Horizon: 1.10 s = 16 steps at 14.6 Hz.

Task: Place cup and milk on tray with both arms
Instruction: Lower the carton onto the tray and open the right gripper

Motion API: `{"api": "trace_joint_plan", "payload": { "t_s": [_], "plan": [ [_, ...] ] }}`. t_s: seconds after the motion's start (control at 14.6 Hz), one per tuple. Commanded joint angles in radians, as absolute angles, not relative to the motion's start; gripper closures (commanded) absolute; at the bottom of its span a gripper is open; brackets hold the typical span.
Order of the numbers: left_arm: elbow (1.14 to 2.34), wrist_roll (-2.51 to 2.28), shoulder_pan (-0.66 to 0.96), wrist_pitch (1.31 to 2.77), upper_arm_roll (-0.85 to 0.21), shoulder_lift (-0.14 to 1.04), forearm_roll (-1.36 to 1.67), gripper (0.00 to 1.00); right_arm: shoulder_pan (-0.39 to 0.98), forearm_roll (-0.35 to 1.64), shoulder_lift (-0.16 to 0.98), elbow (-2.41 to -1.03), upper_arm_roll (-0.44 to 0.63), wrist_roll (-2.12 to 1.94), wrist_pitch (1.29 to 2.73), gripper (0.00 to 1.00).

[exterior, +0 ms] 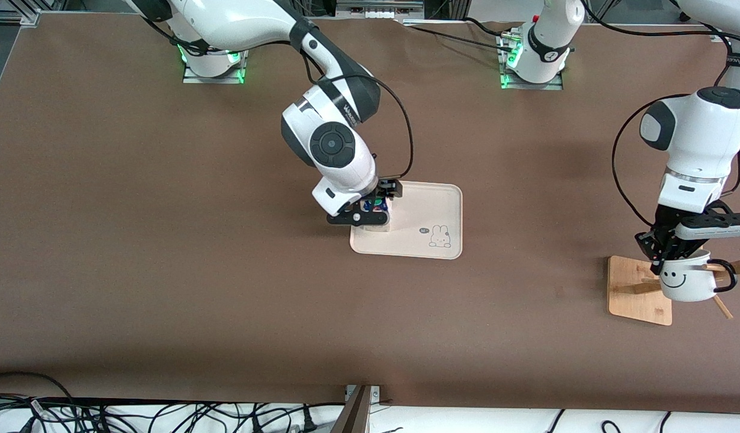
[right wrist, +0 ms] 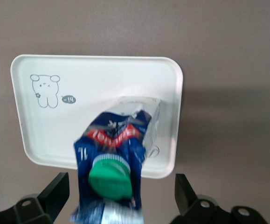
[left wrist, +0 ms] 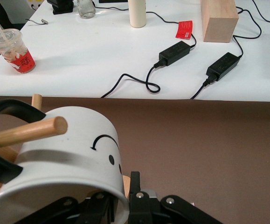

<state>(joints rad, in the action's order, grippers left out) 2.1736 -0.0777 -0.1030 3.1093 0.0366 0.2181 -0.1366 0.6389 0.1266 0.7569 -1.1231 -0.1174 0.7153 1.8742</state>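
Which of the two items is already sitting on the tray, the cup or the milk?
The milk stands on the tray. The cup hangs on the rack peg.

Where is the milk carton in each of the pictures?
Front view: the milk stands on the tray, at the end toward the right arm, mostly hidden under the right end effector.
Left wrist view: not in it.
Right wrist view: the milk stands on the tray, between the open fingers.
Shared landmark: the tray's rabbit drawing.
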Motion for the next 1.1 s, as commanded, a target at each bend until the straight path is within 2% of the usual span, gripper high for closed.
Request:
{"api": "trace_joint_plan", "payload": {
  "t_s": [0.0,0.14,0.34,0.62,1.03],
  "plan": [
    [2.178,-0.095,-0.104,3.125,0.035,0.213,-0.149,0.85,0.640,0.137,0.669,-1.112,-0.118,0.726,1.754,0.00],
    [2.178,-0.094,-0.104,3.125,0.035,0.212,-0.149,0.87,0.606,0.137,0.605,-1.108,-0.110,0.723,1.671,0.00],
    [2.191,-0.094,-0.104,3.125,0.035,0.209,-0.150,1.00,0.536,0.127,0.531,-1.108,-0.109,0.719,1.594,0.00],
    [2.189,-0.094,-0.104,3.116,0.034,0.206,-0.150,1.00,0.405,0.127,0.450,-1.104,-0.110,0.709,1.557,0.00],
    [2.178,-0.095,-0.065,3.114,0.017,0.187,-0.152,1.00,0.209,0.126,0.402,-1.097,-0.109,0.546,1.477,0.00]
  ]
}}
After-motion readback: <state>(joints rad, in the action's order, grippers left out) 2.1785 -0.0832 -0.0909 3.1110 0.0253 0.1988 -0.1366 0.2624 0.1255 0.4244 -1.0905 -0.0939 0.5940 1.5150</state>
